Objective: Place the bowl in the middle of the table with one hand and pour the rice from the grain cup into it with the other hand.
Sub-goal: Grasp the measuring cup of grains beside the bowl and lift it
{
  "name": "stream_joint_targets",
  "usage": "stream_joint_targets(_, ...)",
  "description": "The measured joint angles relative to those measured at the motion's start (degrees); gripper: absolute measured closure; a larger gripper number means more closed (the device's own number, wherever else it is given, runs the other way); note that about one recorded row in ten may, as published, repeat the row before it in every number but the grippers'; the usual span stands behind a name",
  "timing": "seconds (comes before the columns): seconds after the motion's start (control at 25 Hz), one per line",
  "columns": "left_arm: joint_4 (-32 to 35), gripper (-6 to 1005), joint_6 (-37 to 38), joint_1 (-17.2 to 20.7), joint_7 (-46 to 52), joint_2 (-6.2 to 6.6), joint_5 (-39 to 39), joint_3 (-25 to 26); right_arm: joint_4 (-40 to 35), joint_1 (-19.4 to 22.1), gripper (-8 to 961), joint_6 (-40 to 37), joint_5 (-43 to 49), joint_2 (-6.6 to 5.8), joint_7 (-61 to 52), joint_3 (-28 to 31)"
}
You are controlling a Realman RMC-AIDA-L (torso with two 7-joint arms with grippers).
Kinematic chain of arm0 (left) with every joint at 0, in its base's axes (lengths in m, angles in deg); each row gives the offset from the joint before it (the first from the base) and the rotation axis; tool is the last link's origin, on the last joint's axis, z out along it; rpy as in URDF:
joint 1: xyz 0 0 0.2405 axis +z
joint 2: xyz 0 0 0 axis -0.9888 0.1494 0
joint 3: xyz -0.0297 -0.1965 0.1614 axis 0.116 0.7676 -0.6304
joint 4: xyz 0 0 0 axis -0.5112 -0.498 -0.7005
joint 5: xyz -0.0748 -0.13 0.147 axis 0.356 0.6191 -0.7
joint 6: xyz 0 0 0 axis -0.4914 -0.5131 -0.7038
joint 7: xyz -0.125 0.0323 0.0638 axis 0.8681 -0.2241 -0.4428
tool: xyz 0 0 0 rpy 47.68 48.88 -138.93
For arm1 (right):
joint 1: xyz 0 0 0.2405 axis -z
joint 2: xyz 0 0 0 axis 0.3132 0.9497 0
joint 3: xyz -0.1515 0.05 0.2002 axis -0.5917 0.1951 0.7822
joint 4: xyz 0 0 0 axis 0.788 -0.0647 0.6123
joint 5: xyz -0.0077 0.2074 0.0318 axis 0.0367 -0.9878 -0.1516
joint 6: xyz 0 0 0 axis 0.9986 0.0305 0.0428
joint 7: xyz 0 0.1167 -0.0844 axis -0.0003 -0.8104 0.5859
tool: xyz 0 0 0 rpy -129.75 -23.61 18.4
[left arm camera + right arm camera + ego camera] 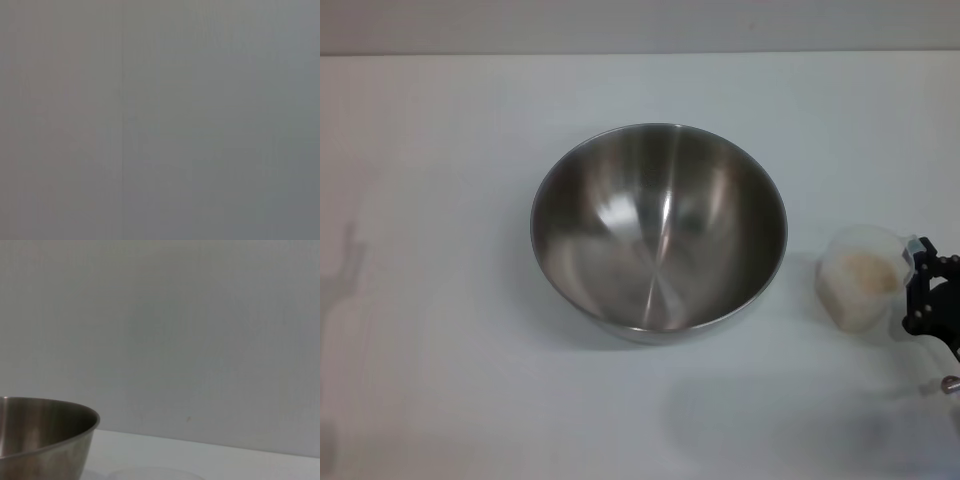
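Observation:
The steel bowl (658,228) stands upright and empty in the middle of the white table (440,150). The clear grain cup (861,277) stands to its right, apart from it, holding pale rice (866,272). My right gripper (923,292) is at the right edge of the head view, right beside the cup on its handle side. In the right wrist view the bowl's side (45,440) shows, and a faint cup rim (150,474) lies at the lower edge. My left gripper is out of view, and the left wrist view shows only a plain grey surface.
A pale wall (640,25) runs along the table's far edge. Arm shadows lie on the table at the left edge (345,270) and near the front right (800,420).

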Motion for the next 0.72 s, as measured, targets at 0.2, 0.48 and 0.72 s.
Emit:
stream_joint_targets(0.2,0.45,204,0.00,0.06,0.00,0.00,0.00,0.00,-0.10,-0.10,937,-0.62,0.00,0.04,0.01,0.89)
stream_joint_targets(0.48,0.67,208,0.00,0.08,0.00,0.00,0.00,0.00,-0.12,1.20,943,-8.11,-0.01,0.06,0.03,2.95)
stream_joint_targets(0.72,1.03,207,0.00,0.21,0.00,-0.09,0.00,0.00,-0.97,0.33,943,-16.21,-0.07,-0.19,0.04,5.62)
